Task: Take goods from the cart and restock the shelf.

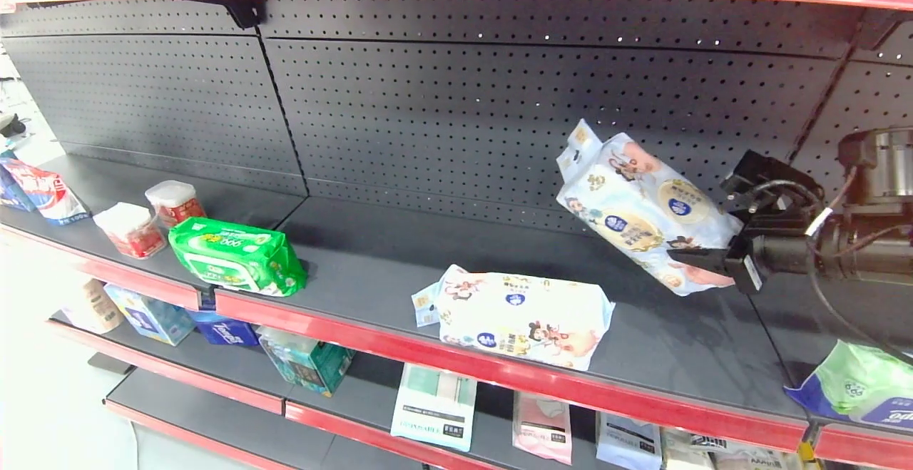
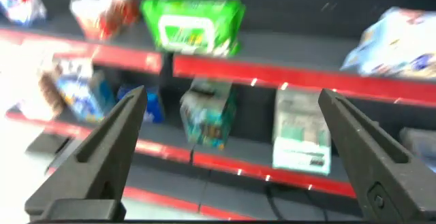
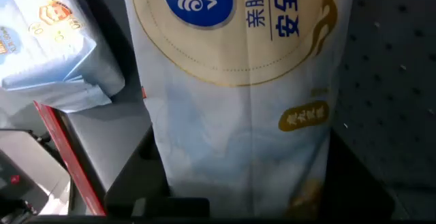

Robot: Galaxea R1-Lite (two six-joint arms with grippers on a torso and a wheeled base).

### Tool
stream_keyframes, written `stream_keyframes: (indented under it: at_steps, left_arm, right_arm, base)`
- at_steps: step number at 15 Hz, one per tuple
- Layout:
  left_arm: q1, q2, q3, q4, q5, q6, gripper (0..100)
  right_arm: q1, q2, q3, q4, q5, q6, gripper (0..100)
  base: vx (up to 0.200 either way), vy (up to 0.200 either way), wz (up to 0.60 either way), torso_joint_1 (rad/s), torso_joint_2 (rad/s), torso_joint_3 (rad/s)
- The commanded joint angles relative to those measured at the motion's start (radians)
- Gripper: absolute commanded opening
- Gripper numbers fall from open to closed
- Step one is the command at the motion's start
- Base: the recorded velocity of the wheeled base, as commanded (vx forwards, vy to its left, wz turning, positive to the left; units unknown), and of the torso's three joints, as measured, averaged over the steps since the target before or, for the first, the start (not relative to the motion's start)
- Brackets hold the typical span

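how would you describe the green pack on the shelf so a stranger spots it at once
Find the upper dark shelf with the red front edge, at its left part. Just right of two small red-and-white tubs lies the green pack, near the front edge. It is bright green all over, while the white cartoon pack farther right is pale.

This is a shop aisle: a tiered metal shelf [image 1: 371,256] with red edge strips [image 1: 499,370] along each level and dark perforated back panels [image 1: 463,99]. Packaged goods face outward, including a green wipes pack [image 1: 239,254], small tubs [image 1: 175,202], and boxes [image 1: 307,359] and sachets [image 1: 434,406] on the lower tiers.
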Motion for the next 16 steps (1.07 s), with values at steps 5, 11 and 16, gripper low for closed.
stream_keyframes:
  at_steps: [5, 11, 16]
  left_arm:
    - [0.033, 0.0, 0.052, -0.012, 0.032, -0.076, 100]
    - [0.075, 0.063, -0.008, -0.074, 0.062, -0.089, 100]
    - [0.175, -0.006, 0.101, -0.074, 0.13, -0.091, 100]
  right_arm:
    - [0.01, 0.233, -0.146, 0.0, 0.075, -0.094, 0]
    - [0.037, 0.29, -0.193, 0.0, 0.098, -0.094, 0]
    - [0.054, 0.288, -0.203, 0.0, 0.095, -0.085, 0]
  base:
    - [0.0, 0.0, 0.0, 0.0, 0.0, 0.0]
    - [0.0, 0.0, 0.0, 0.0, 0.0, 0.0]
    - [0.0, 0.0, 0.0, 0.0, 0.0, 0.0]
